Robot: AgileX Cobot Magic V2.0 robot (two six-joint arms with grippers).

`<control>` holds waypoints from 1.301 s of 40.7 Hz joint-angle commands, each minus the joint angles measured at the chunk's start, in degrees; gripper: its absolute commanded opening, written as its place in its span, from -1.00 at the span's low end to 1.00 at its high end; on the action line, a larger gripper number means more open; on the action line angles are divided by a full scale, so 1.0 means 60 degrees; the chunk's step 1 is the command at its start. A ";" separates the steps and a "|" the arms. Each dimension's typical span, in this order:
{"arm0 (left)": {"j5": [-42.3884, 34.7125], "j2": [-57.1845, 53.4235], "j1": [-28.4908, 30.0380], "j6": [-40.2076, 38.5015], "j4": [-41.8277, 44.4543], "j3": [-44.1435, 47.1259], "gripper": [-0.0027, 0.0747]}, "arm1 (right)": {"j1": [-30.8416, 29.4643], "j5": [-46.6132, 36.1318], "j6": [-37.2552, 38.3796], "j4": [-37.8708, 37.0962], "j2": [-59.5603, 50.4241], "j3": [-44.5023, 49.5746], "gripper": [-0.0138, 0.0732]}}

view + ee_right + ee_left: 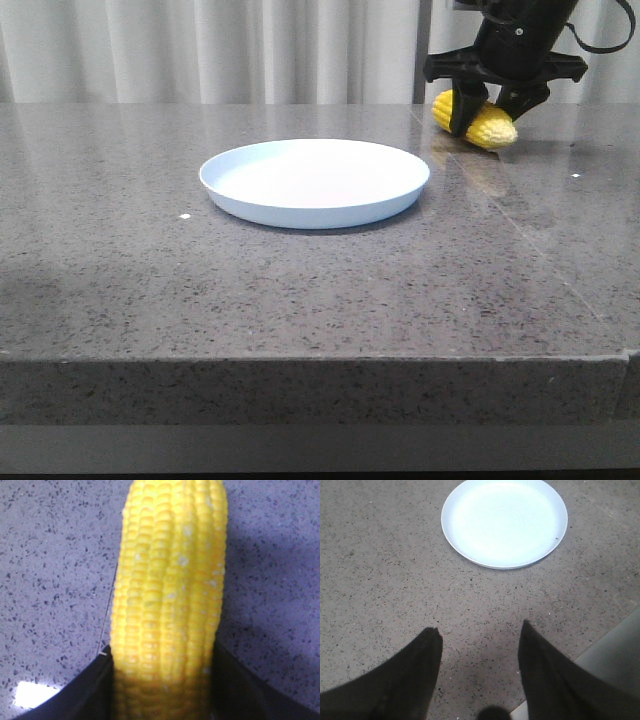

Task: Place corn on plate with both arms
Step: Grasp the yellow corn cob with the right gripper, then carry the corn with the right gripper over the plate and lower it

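Grey speckled stone table (300,290), pale curtain (200,50) behind. Front view: plate (315,182) sits mid-table, nothing on it; right gripper (487,112) at the far right, clamped on the corn (490,127), cob beside the plate and apart from it. Left wrist view: left gripper (480,640) fingers spread apart over bare table, holding nothing, plate (504,521) ahead of it, table edge visible at one corner. Right wrist view: corn (170,595) pinched between both fingers (85,690), cob fills the frame.
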 commanded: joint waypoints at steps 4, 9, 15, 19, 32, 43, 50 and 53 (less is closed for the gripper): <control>-0.0591 -0.0034 -0.0077 -0.0089 -0.0053 -0.0241 -0.01 | -0.0002 -0.0270 -0.0037 0.0110 -0.1252 -0.0363 -0.04; -0.0591 -0.0034 -0.0077 -0.0089 -0.0053 -0.0241 -0.01 | 0.0086 0.0231 -0.0062 0.0183 -0.1977 -0.0363 -0.04; -0.0591 -0.0034 -0.0077 -0.0089 -0.0053 -0.0241 -0.01 | 0.0376 0.0696 -0.0084 0.0307 -0.2902 -0.0242 -0.04; -0.0591 -0.0034 -0.0077 -0.0089 -0.0053 -0.0241 -0.01 | 0.0773 0.0628 -0.0084 0.0482 -0.3560 0.0282 -0.04; -0.0591 -0.0034 -0.0077 -0.0089 -0.0053 -0.0241 -0.01 | 0.2767 -0.0879 -0.0084 0.1235 -0.4681 0.3200 -0.04; -0.0591 -0.0034 -0.0077 -0.0089 -0.0053 -0.0241 -0.01 | 0.4039 -0.3141 -0.0076 0.1440 -0.4411 0.4879 -0.04; -0.0610 -0.0034 -0.0077 -0.0089 -0.0053 -0.0241 -0.01 | 0.4039 -0.3288 0.0040 0.1400 -0.3889 0.4901 -0.04; -0.0610 -0.0034 -0.0077 -0.0089 -0.0053 -0.0241 -0.01 | 0.3958 -0.3411 0.0540 0.1400 -0.3769 0.4901 -0.04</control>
